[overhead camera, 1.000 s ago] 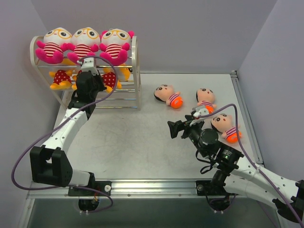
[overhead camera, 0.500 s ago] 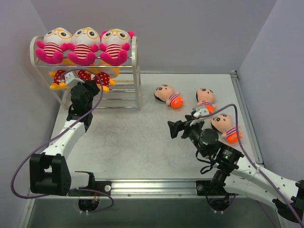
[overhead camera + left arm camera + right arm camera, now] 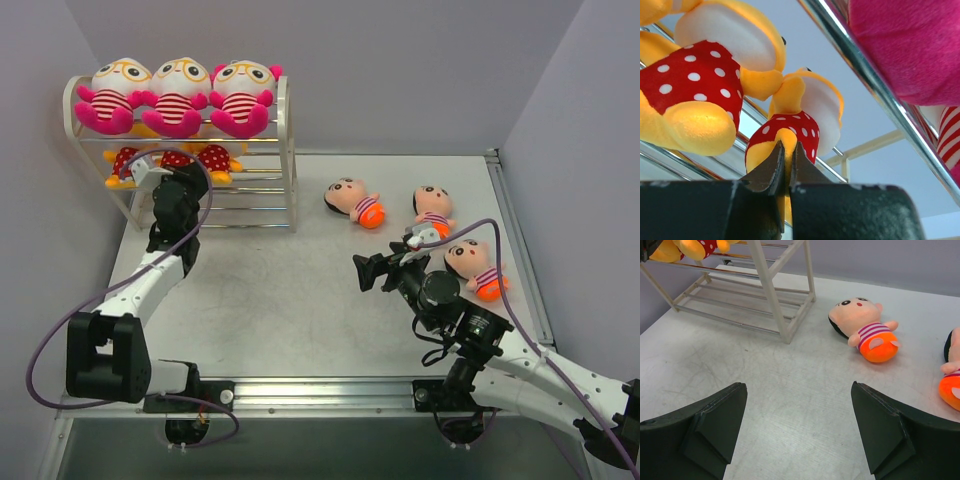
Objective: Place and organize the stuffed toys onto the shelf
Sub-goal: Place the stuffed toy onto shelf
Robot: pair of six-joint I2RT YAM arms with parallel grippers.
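Top: your left pincer (image 3: 152, 176) sits at the shelf's (image 3: 285, 150) middle tier, with pink toys (image 3: 178, 95) above it. Peach toys (image 3: 355, 200) lie beyond your right pincer (image 3: 368, 272).
Left wrist: jaws shut, yellow toy's limb pinched between the tips.
Right wrist: jaws wide, holding nothing.

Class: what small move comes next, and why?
Probably open the left end effector to let go of the yellow plush toy in red polka dots: it is already on the middle tier of the cream-white wire shelf.

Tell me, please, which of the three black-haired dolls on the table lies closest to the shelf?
The leftmost doll; the middle doll and rightmost doll lie further right of the shelf.
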